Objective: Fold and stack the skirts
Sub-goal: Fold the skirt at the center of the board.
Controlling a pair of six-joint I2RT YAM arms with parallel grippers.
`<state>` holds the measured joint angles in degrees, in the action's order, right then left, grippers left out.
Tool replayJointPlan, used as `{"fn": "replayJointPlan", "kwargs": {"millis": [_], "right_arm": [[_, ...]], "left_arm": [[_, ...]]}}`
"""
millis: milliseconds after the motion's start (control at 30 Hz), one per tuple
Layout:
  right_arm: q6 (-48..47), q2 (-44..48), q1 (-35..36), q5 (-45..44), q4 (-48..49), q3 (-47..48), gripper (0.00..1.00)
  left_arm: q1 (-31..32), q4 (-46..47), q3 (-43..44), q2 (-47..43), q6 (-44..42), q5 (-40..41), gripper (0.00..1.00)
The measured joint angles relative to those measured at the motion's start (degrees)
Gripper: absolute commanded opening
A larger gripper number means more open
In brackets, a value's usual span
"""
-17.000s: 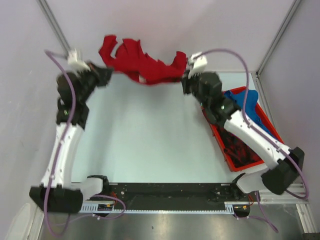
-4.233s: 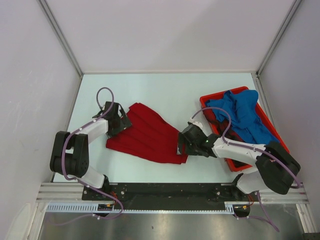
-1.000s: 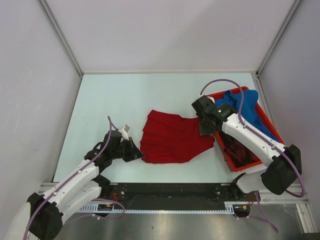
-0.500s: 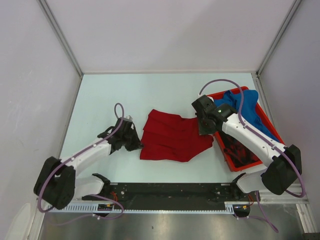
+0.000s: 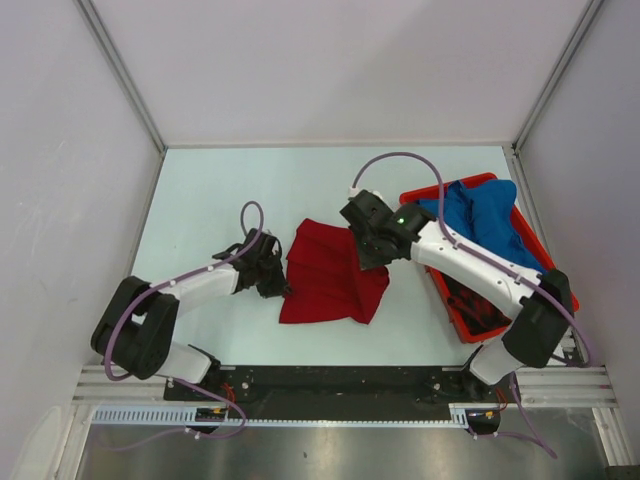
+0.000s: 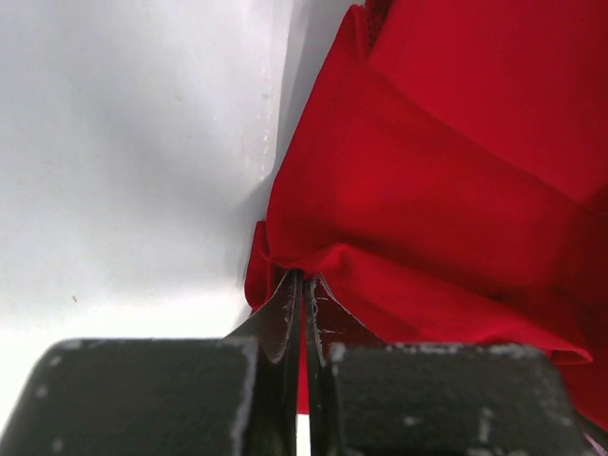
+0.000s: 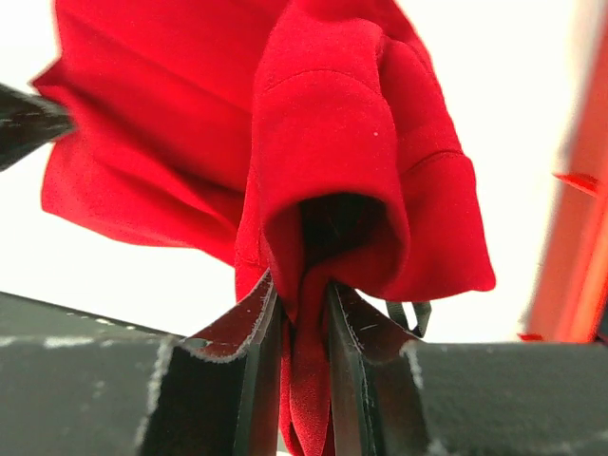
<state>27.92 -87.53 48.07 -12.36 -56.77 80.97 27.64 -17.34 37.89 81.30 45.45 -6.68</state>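
- From the top view, the red skirt (image 5: 325,290) lay mid-tabletop (image 5: 220,190), toward the near edge and partly doubled over. The left claw (image 5: 274,280) sat at its left hem, and the right claw (image 5: 366,252) held its right side lifted. The blue skirt (image 5: 480,215) and the plaid skirt (image 5: 478,310) lay in the tray (image 5: 447,305) by the right edge.
- In the left wrist view, the left claw (image 6: 302,285) was pinched tight and seemed to nip the red skirt's (image 6: 427,190) hem.
- In the right wrist view, the right claw (image 7: 299,290) gripped a bunched fold of the red skirt (image 7: 323,114).
- My judgement: I should carry that fold low toward the left hem, keep the left side anchored, square the edges, and release only once it lies flat.
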Motion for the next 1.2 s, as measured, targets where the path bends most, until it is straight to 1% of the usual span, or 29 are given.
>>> {"fn": "replayJointPlan", "kwargs": {"millis": [233,467,533,567,700,733,800,833,933,967,1033,1067,1167,1200], "right_arm": [[0.76,-9.84,5.27,1.03,-0.33,9.35,0.00],[2.08,-18.08,6.62,1.81,-0.02,16.33,0.00],[2.23,-20.15,6.60,2.67,0.55,17.51,0.02],[2.32,-21.03,6.58,2.89,0.87,17.88,0.09],[2.62,-24.61,6.56,3.89,3.02,18.38,0.09],[2.73,-25.40,6.54,4.17,3.67,18.38,0.10],[2.75,-26.60,6.38,5.01,5.16,18.38,0.17],[2.78,-26.97,6.27,5.49,5.68,18.38,0.21],[2.97,-27.36,5.38,7.63,8.26,17.77,0.29],[3.08,-27.36,4.96,8.41,8.98,17.53,0.36],[3.21,-27.36,4.33,9.40,10.86,16.83,0.45],[3.19,-27.36,4.07,10.21,11.96,16.39,0.58],[2.89,-27.34,3.32,12.33,14.45,15.91,0.74],[2.62,-27.23,3.21,12.98,15.08,15.87,0.76]], "left_arm": [[0.00,0.04,0.33,0.46,-0.02,0.13,0.00],[0.00,-0.81,1.31,0.48,0.00,1.97,0.00],[0.00,-1.16,1.53,0.48,0.00,2.43,0.00],[0.00,-1.18,1.57,0.46,0.00,2.49,0.01],[0.00,-1.25,1.57,0.28,0.00,2.47,0.03],[0.00,-1.27,1.57,0.13,0.00,2.47,0.05],[-0.02,-1.40,1.57,-0.26,-0.02,2.51,0.08],[-0.02,-1.53,1.57,-0.57,-0.04,2.51,0.14],[-0.02,-1.81,1.55,-2.05,-0.24,2.54,0.18],[-0.02,-1.86,1.55,-2.62,-0.33,2.64,0.19],[-0.02,-1.97,1.55,-3.65,-0.42,3.04,0.20],[-0.02,-2.08,1.55,-4.13,-0.42,3.19,0.20],[-0.02,-2.43,1.55,-4.83,-0.42,3.58,0.21],[-0.02,-2.60,1.55,-4.87,-0.42,3.65,0.21]]}}
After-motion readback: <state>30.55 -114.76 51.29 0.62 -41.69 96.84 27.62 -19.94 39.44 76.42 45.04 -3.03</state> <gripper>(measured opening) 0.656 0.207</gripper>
